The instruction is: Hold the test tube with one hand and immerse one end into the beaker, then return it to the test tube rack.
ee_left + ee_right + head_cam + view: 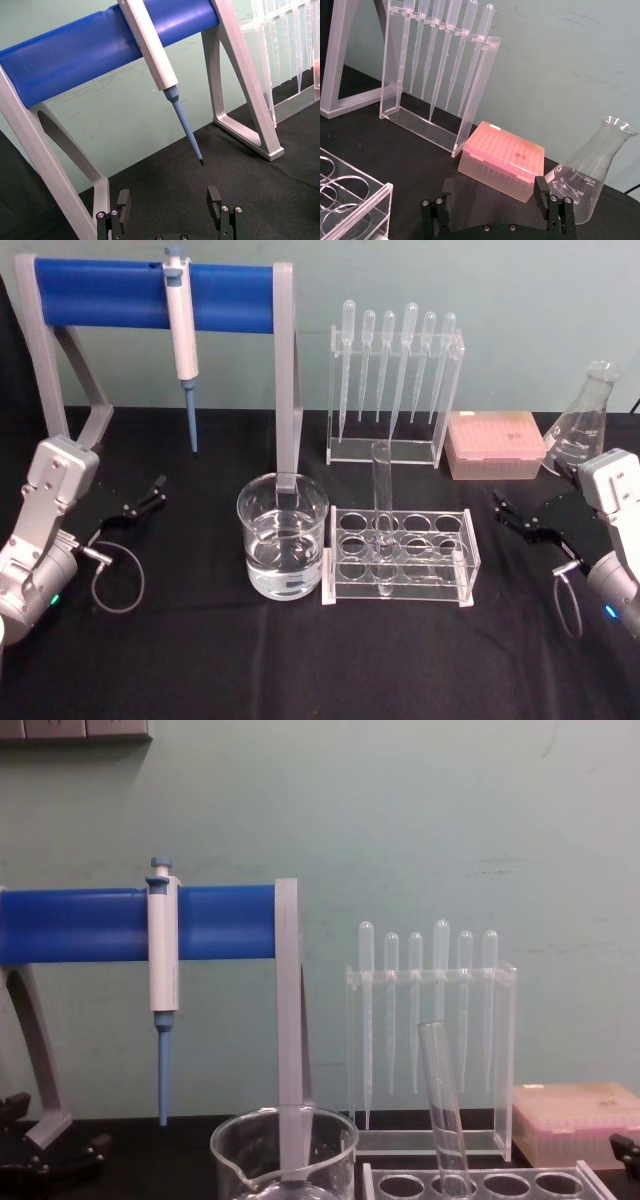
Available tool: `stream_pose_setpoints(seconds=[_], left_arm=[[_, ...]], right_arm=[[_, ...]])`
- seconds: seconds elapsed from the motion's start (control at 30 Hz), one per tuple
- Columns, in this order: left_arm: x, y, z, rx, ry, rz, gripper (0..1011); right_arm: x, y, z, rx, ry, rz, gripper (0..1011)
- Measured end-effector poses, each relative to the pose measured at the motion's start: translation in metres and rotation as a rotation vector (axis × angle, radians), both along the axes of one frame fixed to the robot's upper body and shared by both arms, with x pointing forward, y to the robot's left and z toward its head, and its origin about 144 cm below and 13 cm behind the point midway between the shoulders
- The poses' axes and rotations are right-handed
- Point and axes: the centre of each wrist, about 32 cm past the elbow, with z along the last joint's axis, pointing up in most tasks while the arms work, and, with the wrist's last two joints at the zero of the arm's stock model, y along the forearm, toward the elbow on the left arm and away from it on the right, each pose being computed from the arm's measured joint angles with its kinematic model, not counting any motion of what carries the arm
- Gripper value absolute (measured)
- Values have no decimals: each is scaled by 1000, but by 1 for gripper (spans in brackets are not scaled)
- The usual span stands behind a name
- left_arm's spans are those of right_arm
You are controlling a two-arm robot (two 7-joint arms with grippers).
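while the test tube (381, 510) stands in the rack (470, 552) beside the beaker (250, 540), left end effector (152, 493) and right end effector (505, 512) rest open, empty, well apart from it; judged: dip not yet begun or already complete.

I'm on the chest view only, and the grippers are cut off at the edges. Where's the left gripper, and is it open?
Observer: The left gripper is open and empty, left of the beaker, facing the hanging pipette.
Operator: And the right one?
Observer: The right gripper is open too, right of the rack, just in front of the flask.
Operator: Any liquid in the beaker?
Observer: Yes, clear liquid, roughly half full.
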Motion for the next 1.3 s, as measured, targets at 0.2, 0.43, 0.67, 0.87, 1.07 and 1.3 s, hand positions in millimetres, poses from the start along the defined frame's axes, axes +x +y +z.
stream_pose_setpoints(seconds=[0.2, 0.43, 0.67, 0.87, 1.07, 1.3], left_arm=[[0, 0, 0, 0, 0, 0, 1000], [0, 0, 0, 0, 0, 0, 1000], [0, 0, 0, 0, 0, 0, 1000], [0, 0, 0, 0, 0, 0, 1000], [0, 0, 0, 0, 0, 0, 1000], [0, 0, 0, 0, 0, 0, 1000]], right_arm=[[0, 0, 0, 0, 0, 0, 1002], [0, 0, 0, 0, 0, 0, 1003], [0, 0, 0, 0, 0, 0, 1002], [0, 0, 0, 0, 0, 0, 1002], [0, 0, 0, 0, 0, 0, 1002], [-7, -1, 0, 21, -11, 2, 1002]])
